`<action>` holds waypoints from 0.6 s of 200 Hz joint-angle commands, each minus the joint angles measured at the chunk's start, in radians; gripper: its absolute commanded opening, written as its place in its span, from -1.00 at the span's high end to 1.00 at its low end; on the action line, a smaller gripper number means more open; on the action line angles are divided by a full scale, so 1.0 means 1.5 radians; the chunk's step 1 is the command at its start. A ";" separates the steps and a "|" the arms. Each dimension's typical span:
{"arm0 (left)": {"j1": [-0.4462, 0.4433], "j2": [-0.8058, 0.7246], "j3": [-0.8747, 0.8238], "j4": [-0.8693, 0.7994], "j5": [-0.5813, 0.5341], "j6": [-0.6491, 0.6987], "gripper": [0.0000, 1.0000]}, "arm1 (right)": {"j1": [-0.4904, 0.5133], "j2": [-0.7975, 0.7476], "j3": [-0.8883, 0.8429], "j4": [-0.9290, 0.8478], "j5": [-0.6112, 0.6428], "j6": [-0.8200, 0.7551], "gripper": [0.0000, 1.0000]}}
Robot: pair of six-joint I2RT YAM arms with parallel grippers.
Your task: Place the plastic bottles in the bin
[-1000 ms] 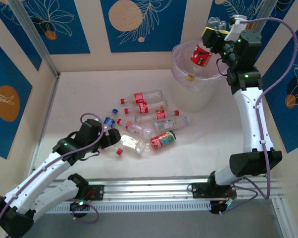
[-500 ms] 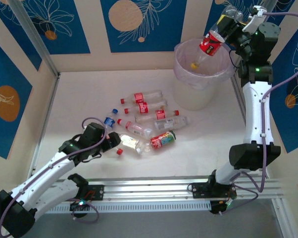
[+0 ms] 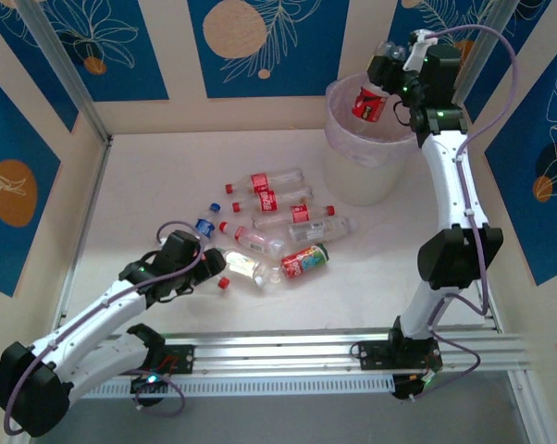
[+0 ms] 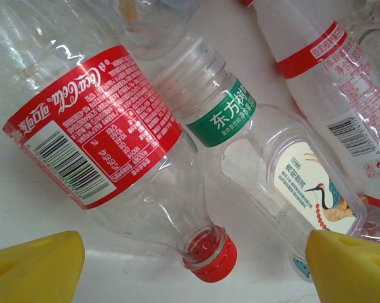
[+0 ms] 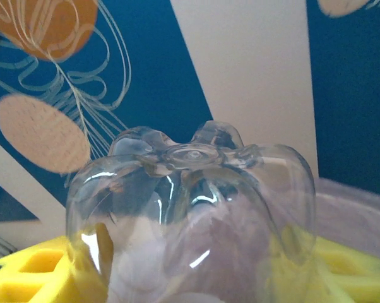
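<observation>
Bottles (image 3: 277, 196) are lying clustered mid-worktop (image 3: 149, 176), close to the bin (image 3: 357, 185) at the far right. Left tool (image 3: 209, 264) is hovering with fingers spread, flanking a red-capped bottle (image 4: 120, 139). Right tool (image 3: 389, 72) is pinching a red-labelled bottle (image 3: 372, 102), tilting it neck-down over the bin's mouth.

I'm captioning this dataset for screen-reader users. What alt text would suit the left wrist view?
A clear cola bottle with a red label lies on a white table, its red cap pointing between the open left end effector's yellow fingers. A green-labelled bottle and a red-banded bottle lie alongside.
</observation>
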 commanded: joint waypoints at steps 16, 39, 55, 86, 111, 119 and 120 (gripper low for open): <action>0.013 0.006 -0.017 0.029 0.005 -0.010 -0.76 | 0.032 0.002 -0.033 -0.024 0.028 -0.079 -0.22; 0.016 0.013 -0.023 0.038 0.006 -0.012 -0.74 | 0.045 0.014 -0.056 -0.032 0.027 -0.092 -0.22; 0.018 0.019 -0.023 0.038 0.006 -0.010 -0.74 | 0.051 0.022 -0.068 -0.039 0.029 -0.094 -0.23; 0.020 0.023 -0.019 0.027 -0.007 -0.004 -0.77 | 0.053 0.031 -0.092 -0.040 0.029 -0.088 -0.25; 0.019 0.023 -0.002 -0.005 -0.031 0.013 -0.90 | 0.054 0.044 -0.102 -0.039 0.034 -0.083 -0.29; 0.019 0.023 0.003 -0.015 -0.039 0.021 -0.93 | 0.054 0.048 -0.103 -0.040 0.035 -0.082 -0.30; 0.020 0.023 0.003 -0.017 -0.040 0.021 -0.94 | 0.054 0.049 -0.104 -0.040 0.035 -0.082 -0.30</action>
